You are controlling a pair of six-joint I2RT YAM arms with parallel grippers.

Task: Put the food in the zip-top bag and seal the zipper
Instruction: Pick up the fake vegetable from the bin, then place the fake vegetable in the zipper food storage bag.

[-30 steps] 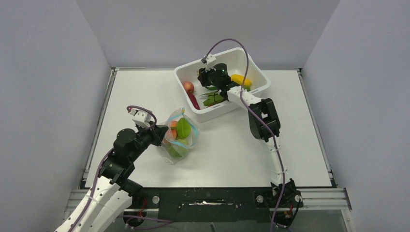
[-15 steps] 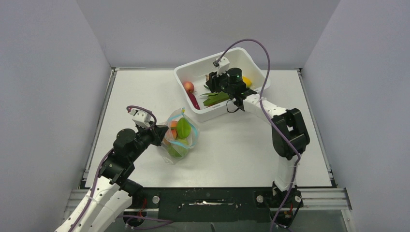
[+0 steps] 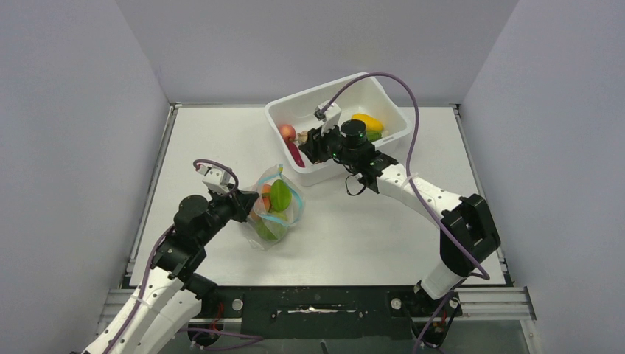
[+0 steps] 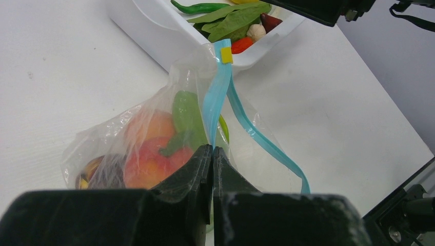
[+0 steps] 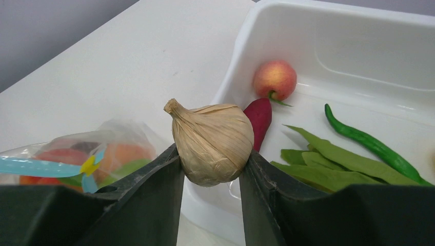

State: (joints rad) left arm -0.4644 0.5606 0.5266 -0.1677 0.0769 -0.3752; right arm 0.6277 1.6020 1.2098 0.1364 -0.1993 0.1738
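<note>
The clear zip-top bag (image 3: 276, 208) lies on the table in front of the white tub (image 3: 383, 96), its mouth open. It holds orange-pink peaches (image 4: 149, 154) and a green piece (image 4: 185, 119). My left gripper (image 4: 212, 149) is shut on the bag's blue zipper strip (image 4: 218, 92), near side; the other strip (image 4: 267, 146) hangs loose. My right gripper (image 5: 211, 156) is shut on a pale garlic bulb (image 5: 213, 143), held above the tub's near left rim (image 5: 225, 92). The bag also shows at the lower left of the right wrist view (image 5: 77, 156).
The tub holds a peach (image 5: 275, 79), a dark red piece (image 5: 259, 117), flat green pods (image 5: 333, 161), a green chilli (image 5: 369, 143) and a yellow piece (image 3: 367, 122). Grey walls close the table on three sides. The right arm (image 3: 427, 195) reaches diagonally across the right half.
</note>
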